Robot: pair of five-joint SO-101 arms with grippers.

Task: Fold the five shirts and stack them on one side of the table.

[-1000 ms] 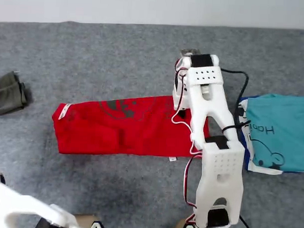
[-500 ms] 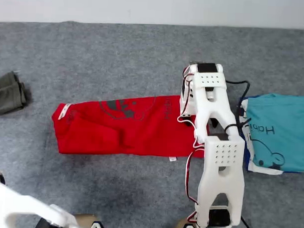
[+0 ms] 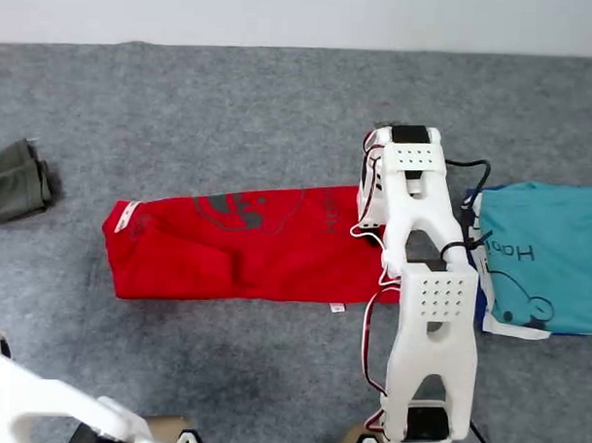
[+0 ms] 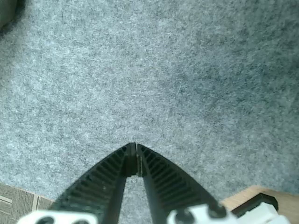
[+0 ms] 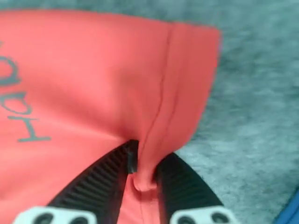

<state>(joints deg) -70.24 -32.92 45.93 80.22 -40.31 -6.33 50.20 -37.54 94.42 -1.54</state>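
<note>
Red cloth lies stretched in the middle of the counter: this is the red shirt, folded into a long band that runs from left to right. Its collar label is at the left end and a dark print is on the far side near the middle. The band lies flat except at its right end.

At that right end the right claw has the shirt. Its two black ribbed jaws are almost closed, with a raised fold of the hem pinched between them. The seam of the hem goes up from the jaws toward the corner of the cloth. In the high view the white right arm comes from the near edge and covers the right end of the shirt.

Just to the right of this arm lies a teal shirt, folded, with a dark drawing on it. It rests on white and blue cloth that shows at its left and near edges.

At the far left edge a dark olive shirt lies crumpled, well apart from the red one.

The left claw is fully closed, tip against tip, with nothing in it, above bare grey counter. Part of the left arm is in the near left corner.
</note>
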